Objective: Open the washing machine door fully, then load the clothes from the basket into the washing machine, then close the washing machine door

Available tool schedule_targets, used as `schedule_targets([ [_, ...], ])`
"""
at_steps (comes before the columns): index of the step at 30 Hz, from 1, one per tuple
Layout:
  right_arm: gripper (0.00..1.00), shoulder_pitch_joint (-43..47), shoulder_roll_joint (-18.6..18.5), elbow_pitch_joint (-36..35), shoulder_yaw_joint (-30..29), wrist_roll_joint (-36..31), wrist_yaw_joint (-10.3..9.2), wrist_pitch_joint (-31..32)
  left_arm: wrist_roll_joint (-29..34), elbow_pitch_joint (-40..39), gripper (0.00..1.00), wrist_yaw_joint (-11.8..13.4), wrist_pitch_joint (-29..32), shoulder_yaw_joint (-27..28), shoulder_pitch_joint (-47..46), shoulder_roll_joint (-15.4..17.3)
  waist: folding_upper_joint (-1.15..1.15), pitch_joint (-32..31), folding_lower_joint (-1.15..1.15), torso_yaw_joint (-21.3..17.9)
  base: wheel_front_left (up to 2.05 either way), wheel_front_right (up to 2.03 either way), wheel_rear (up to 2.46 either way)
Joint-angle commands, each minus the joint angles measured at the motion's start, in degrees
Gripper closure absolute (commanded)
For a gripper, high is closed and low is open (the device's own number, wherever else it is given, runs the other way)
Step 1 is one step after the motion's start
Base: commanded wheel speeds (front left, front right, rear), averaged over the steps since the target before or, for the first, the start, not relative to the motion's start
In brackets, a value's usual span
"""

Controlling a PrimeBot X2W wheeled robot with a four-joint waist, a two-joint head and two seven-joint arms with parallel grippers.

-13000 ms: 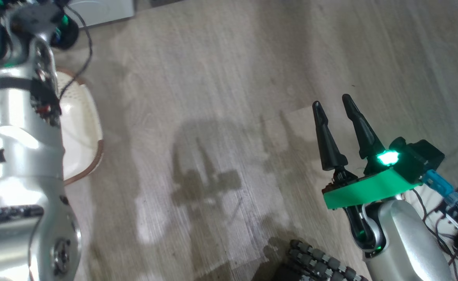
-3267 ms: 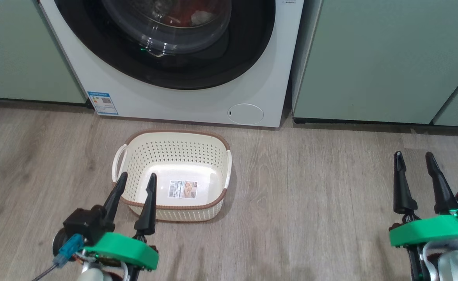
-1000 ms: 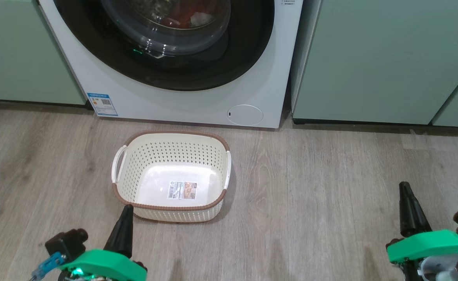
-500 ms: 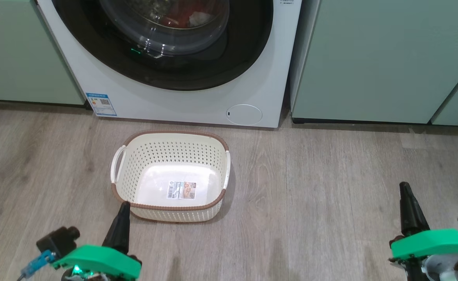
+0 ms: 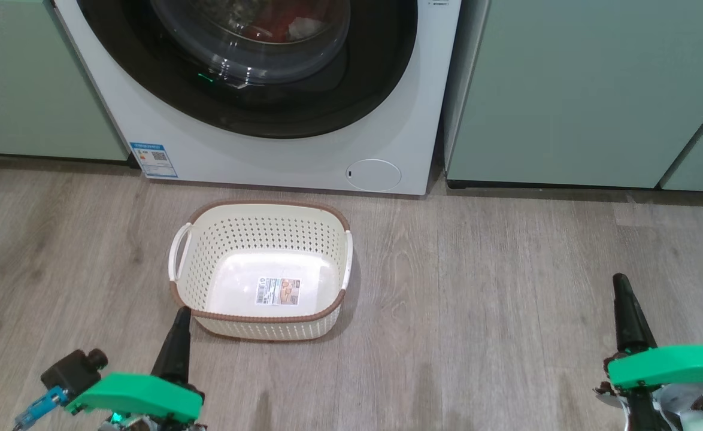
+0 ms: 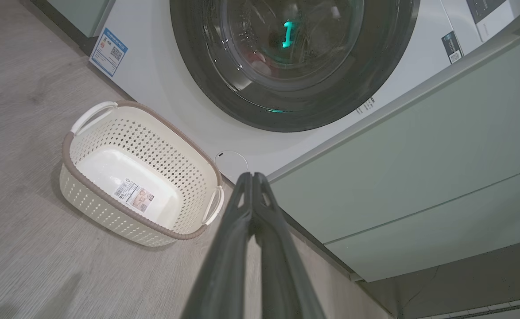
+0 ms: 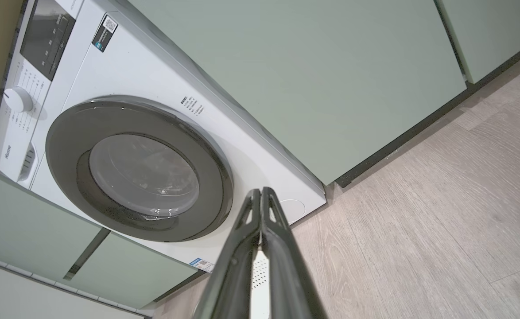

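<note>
From the head, the washing machine (image 5: pixel 255 158) stood at the far side of the wooden floor (image 5: pixel 483 299), between pale green cabinets (image 5: pixel 567 90). The washing machine door (image 5: pixel 357 99) was shut against its front. A patch of the clothes (image 5: pixel 267 29) – red with some white – showed through the glass, inside the drum. A blue sticker (image 5: pixel 154 160) sat at the machine's lower left and a round cap (image 5: pixel 374 175) at its lower right. The basket (image 5: pixel 267 204) stood on the floor just in front of the machine, with a paper label (image 5: pixel 278 290) on its floor. The left gripper (image 5: pixel 181 312) rose from the near left, jaws pressed together and holding nothing. Its tip showed against the basket's near left corner; whether it touched could not be told. The right gripper (image 5: pixel 621 281) stood at the near right, well apart from the basket, likewise closed on nothing.

From the left wrist, the two dark fingers met at their tips. Beyond them stood the basket, with the closed door farther off – a reddish patch and a green glint showed in its glass.

From the right wrist, the fingers also lay tip to tip. The door sat flush in the machine's front below a control panel with a white knob (image 7: pixel 17 99). A sliver of perforated cream plastic showed between the finger bases.
</note>
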Motion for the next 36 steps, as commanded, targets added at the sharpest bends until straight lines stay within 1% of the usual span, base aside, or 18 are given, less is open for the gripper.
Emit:
schedule_targets([
  [1,1.00,-3.09,-0.53,-1.68,0.76,1.48,0.00,0.45,-1.31,-1.46,1.00,-0.44,0.39,1.48,-3.53,0.59,0.00,0.01,0.00,-0.01,0.00,0.00,0.00],
  [36,1.00,-4.95,-0.69,-1.28,1.47,22.97,-0.01,6.17,-21.83,-0.89,1.00,-1.02,6.02,4.86,-5.97,0.79,0.00,0.23,0.00,-0.50,0.00,0.00,0.00],
])
